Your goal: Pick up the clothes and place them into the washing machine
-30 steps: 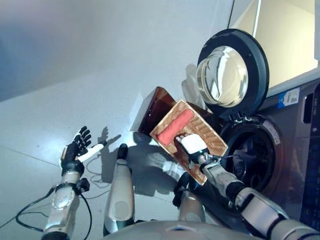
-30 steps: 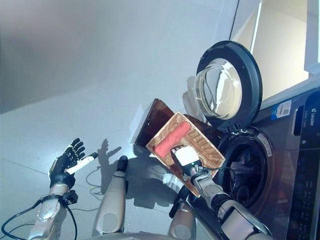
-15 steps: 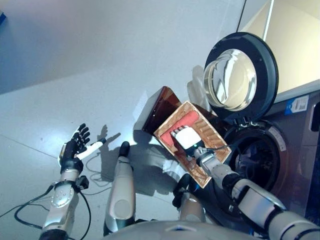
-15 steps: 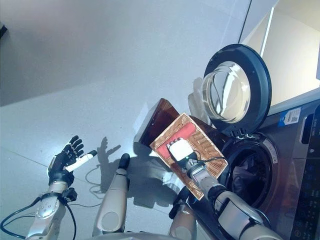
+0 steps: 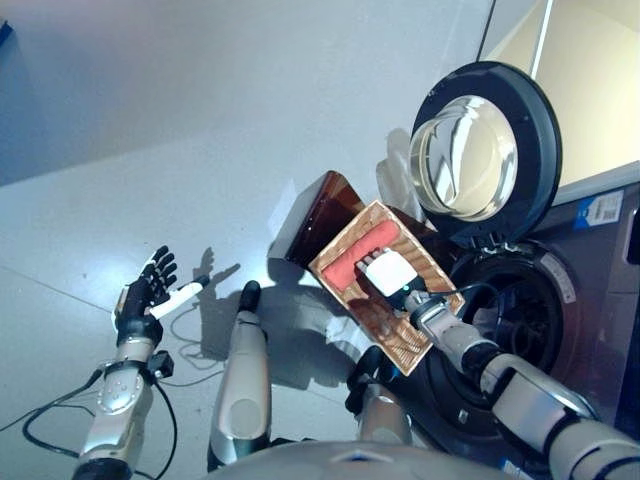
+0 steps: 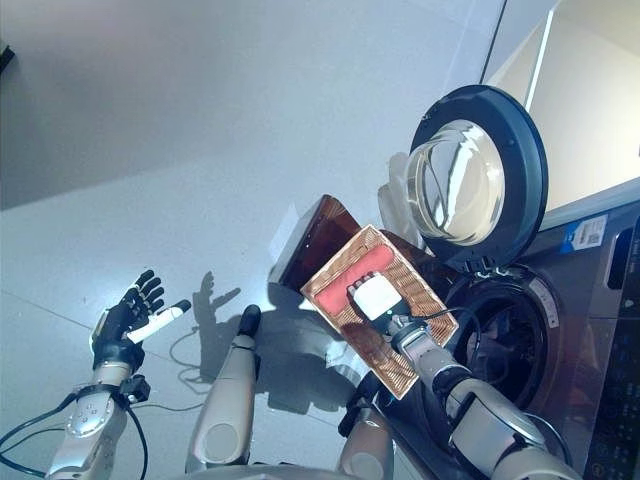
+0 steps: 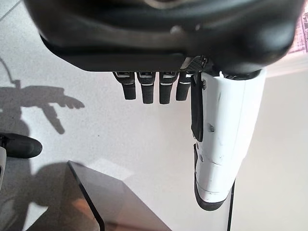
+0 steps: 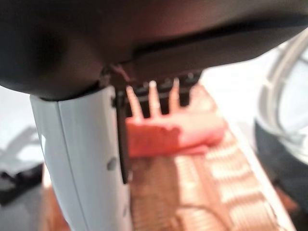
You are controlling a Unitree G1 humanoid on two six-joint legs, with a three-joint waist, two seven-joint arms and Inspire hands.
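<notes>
While the right hand (image 5: 392, 274) hovers, red cloth (image 5: 352, 252) lies in the basket (image 5: 400, 338).

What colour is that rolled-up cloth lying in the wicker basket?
The cloth is salmon red, lying in the brown woven basket; the left eye view shows it best.

The two eye views sit side by side on the head and look steeply down at the floor (image 5: 150, 120), a woven basket (image 5: 400, 300) and the washing machine (image 6: 560, 300) with its open door (image 5: 490, 150); both share nearly the whole scene (slightly offset). The left wrist view looks along the left hand (image 7: 154, 89) from very close, down at the floor. The right wrist view looks past the right hand (image 8: 86, 159) into the basket, very near.
</notes>
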